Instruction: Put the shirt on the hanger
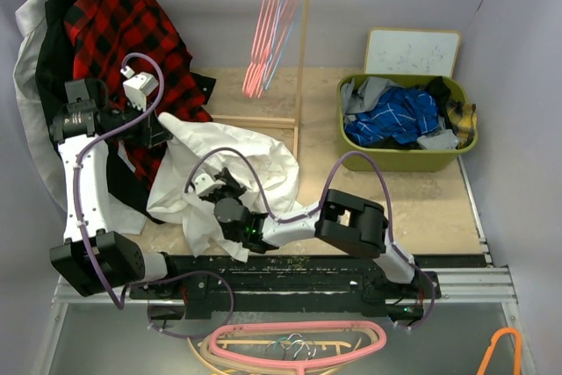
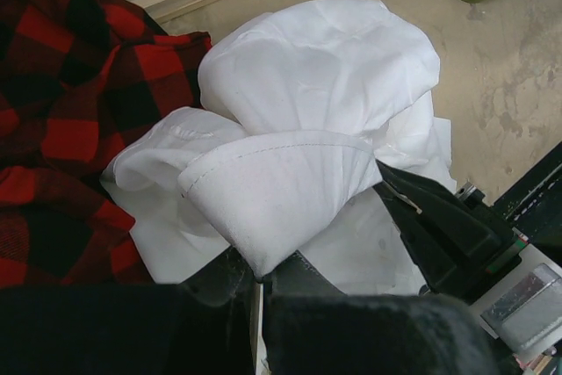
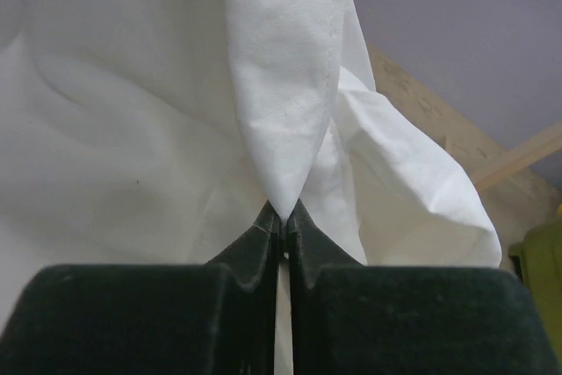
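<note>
The white shirt [image 1: 233, 160] hangs bunched between my two grippers, its lower part on the table. My left gripper [image 1: 171, 133] is shut on a stitched edge of it, seen in the left wrist view [image 2: 259, 277] with the shirt [image 2: 316, 85] spreading away. My right gripper [image 1: 204, 183] is shut on a lower fold; the right wrist view [image 3: 283, 212] shows a pinched point of the shirt [image 3: 281, 85] between the closed jaws. A thin light-blue hanger [image 1: 285, 28] seems to hang among the pink hangers [image 1: 263, 41] on the rail, away from both grippers.
A red-and-black plaid shirt [image 1: 132, 32] hangs at the left behind my left arm. The wooden rack post [image 1: 303, 59] stands mid-table. A green bin [image 1: 408, 151] with a blue checked garment [image 1: 395, 116] sits at the right. Spare hangers [image 1: 299, 340] lie below the front edge.
</note>
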Controlling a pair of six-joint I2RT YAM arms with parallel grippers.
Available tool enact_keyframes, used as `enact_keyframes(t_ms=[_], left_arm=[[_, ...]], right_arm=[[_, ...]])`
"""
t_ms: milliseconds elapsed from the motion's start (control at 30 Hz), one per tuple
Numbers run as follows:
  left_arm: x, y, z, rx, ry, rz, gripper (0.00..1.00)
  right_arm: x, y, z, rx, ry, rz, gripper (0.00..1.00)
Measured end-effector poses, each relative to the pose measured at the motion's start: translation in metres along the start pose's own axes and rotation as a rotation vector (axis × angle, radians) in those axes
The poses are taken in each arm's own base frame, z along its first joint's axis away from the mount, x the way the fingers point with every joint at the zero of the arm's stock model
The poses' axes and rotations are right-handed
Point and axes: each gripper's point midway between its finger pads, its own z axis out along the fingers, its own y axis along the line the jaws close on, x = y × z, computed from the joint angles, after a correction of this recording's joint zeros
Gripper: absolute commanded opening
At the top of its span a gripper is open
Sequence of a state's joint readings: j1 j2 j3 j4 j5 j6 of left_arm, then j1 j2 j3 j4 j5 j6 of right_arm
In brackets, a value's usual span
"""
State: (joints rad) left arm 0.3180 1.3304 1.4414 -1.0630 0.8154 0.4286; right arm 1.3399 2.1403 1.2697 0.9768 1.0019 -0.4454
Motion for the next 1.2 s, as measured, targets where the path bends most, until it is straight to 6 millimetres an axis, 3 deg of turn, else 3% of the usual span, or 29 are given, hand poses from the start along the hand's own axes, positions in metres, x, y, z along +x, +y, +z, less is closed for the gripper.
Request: enact_keyframes(t_ms=[100,200,300,367,433,500,567,700,867,1033,1200], left_arm=[[-0.001,-0.005,-0.002,0.014,-0.008,0.014,0.00],[0.003,-0.012,-0.002,0.052,-0.005,0.051,0.00],[0.012,-0.022,-0.001,0.106,0.016,0.100,0.00],[0.020,-0.031,0.004,0.144,0.045,0.137,0.00],[0.030,-0.045,0.014,0.200,0.083,0.178,0.00],[0.040,-0.063,0.025,0.267,0.115,0.220,0.00],[0.048,-0.079,0.033,0.333,0.135,0.261,0.00],[0.055,-0.095,0.037,0.407,0.147,0.332,0.00],[0.069,-0.074,0.048,0.357,0.227,0.332,0.00],[0.100,-0.066,0.052,0.352,0.321,0.291,0.00],[0.123,-0.054,0.045,0.307,0.431,0.314,0.00]], right_arm=[[0.001,-0.003,0.004,-0.001,0.001,0.024,0.00],[-0.003,-0.008,-0.005,-0.067,0.003,0.035,0.00],[-0.027,-0.024,-0.013,-0.179,-0.012,0.158,0.00],[-0.050,-0.052,-0.010,-0.250,-0.038,0.313,0.00],[-0.065,-0.097,0.005,-0.260,-0.068,0.464,0.00],[-0.065,-0.132,0.021,-0.251,-0.075,0.552,0.00],[-0.052,-0.149,0.036,-0.266,-0.049,0.603,0.00],[-0.009,-0.121,0.042,-0.428,0.088,0.632,0.00],[0.036,-0.086,0.035,-0.575,0.254,0.673,0.00],[0.050,-0.083,0.033,-0.609,0.308,0.749,0.00],[0.067,-0.096,0.040,-0.569,0.340,0.855,0.00]])
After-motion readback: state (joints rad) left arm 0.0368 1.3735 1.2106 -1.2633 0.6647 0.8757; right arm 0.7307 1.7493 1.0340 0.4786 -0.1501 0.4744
